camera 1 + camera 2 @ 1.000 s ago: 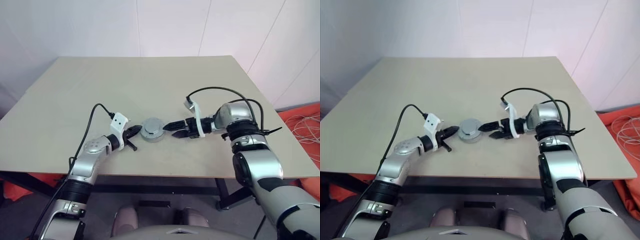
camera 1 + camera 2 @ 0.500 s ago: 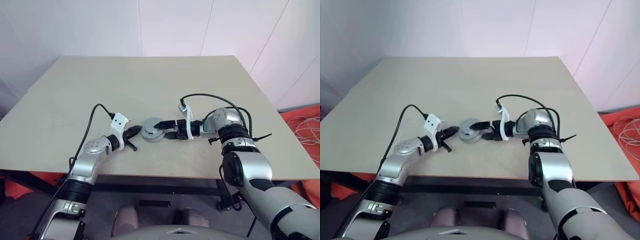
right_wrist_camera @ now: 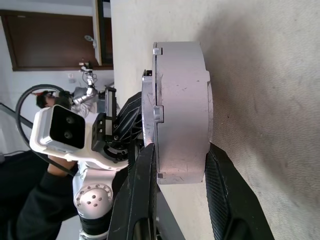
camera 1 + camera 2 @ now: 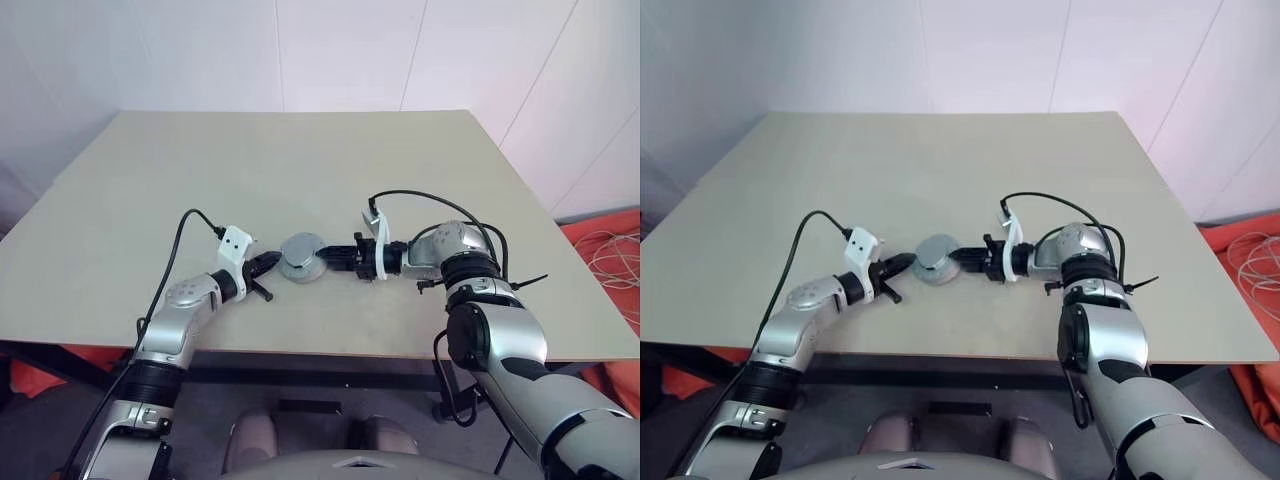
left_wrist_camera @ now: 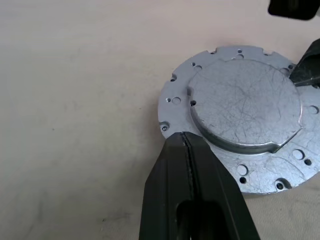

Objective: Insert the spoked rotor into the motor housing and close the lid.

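I see a bare beige table (image 4: 300, 160) before white walls (image 4: 200, 50), an orange cloth (image 4: 610, 250) with pale cable (image 4: 612, 262) at my right.

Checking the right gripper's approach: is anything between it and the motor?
Nothing visible. The right gripper clasps the edge of the motor, and the shut left gripper touches the opposite rim.

Both head eyes look forward and down from above over the whole tabletop (image 4: 300, 170), while each wrist camera looks close along its own end effector at the same silver round assembly (image 5: 240, 115) from opposite sides.
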